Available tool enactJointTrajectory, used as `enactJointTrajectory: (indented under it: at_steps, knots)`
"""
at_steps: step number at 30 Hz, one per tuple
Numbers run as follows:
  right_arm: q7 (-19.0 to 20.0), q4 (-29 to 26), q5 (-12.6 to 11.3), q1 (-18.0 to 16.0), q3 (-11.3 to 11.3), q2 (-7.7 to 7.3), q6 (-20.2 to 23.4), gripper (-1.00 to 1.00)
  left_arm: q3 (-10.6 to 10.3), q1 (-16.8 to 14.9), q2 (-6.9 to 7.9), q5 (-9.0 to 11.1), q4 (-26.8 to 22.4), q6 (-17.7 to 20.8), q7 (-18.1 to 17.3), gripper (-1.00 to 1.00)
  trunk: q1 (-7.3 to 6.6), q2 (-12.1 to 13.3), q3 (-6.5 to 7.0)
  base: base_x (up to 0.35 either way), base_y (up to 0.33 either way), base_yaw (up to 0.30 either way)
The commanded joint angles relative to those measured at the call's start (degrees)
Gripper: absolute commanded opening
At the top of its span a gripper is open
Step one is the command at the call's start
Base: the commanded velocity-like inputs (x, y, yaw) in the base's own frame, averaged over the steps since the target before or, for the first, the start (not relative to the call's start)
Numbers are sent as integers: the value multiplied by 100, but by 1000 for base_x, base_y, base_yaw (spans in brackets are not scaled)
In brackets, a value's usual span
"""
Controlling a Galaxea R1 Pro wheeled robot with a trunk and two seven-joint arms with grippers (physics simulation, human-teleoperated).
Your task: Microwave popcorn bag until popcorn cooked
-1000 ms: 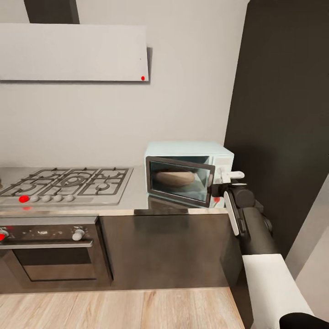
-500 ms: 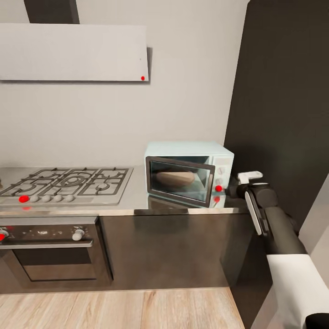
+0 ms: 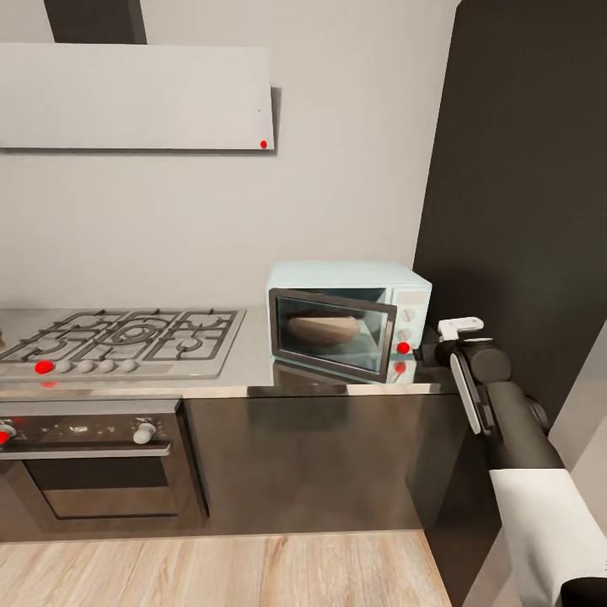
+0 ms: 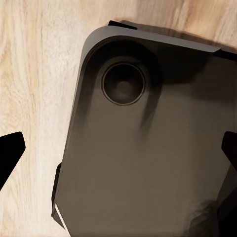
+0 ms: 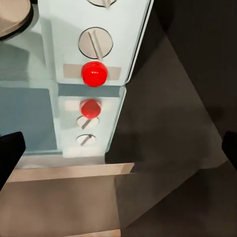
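Pale blue-white microwave (image 3: 349, 319) sits on my grey steel counter (image 3: 253, 362), door partly open, and through the dark-framed glass I can make out the orange-brown popcorn bag (image 3: 322, 329) inside; popcorn itself too hidden to tell. My right jaws (image 3: 428, 352) hang just off the microwave's control side, near the round red light (image 3: 404, 347), apart from it, not touching as far as I can see. In the right wrist view the two dark fingertips (image 5: 11, 152) sit at opposite edges of the frame, so those jaws are spread wide with nothing between them; straight ahead of them is the side panel with a slotted knob (image 5: 95, 43) and the glowing red light (image 5: 94, 73) just beyond it, both mirrored in the glossy counter, and a sliver of the bag (image 5: 14, 15) off to one side behind the glass. Dark tall cabinet (image 3: 523, 211) stands beside the right arm. Gas hob (image 3: 126, 337) lies well away from the jaws on the far side of the microwave, built-in oven (image 3: 93, 459) below it, range hood (image 3: 135, 97) on the wall above. My left jaws (image 4: 118, 153) are also spread wide and empty, fingertips (image 4: 10, 153) at the frame edges, pointing down at a dark robot base plate (image 4: 143, 143) over light wooden floor (image 4: 34, 74).
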Motion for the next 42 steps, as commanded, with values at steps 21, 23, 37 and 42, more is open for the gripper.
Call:
enactJointTrajectory:
  at_steps: [21, 23, 37, 42]
  knots:
    - [100, 65, -50, -4, 1, 13, -79, 100, 33, 2, -1, 5, -1, 2, 1, 100, 0, -3, -5, 240, 0, 0]
    - [114, 122, -145, -4, 2, 12, -78, 100, 33, 2, -1, 5, 0, 2, 1, 100, 0, -3, -5, 40, 0, 0]
    - [1611, 163, -847, 98, 19, -77, 26, 100, 33, 2, -1, 5, -4, -3, 1, 100, 0, -3, -5, 3, 0, 0]
    - [2153, 146, -817, 195, 43, -72, 26, 100, 36, 2, -1, 7, -2, 1, 1, 100, 0, -3, -5, 0, 0, 0]
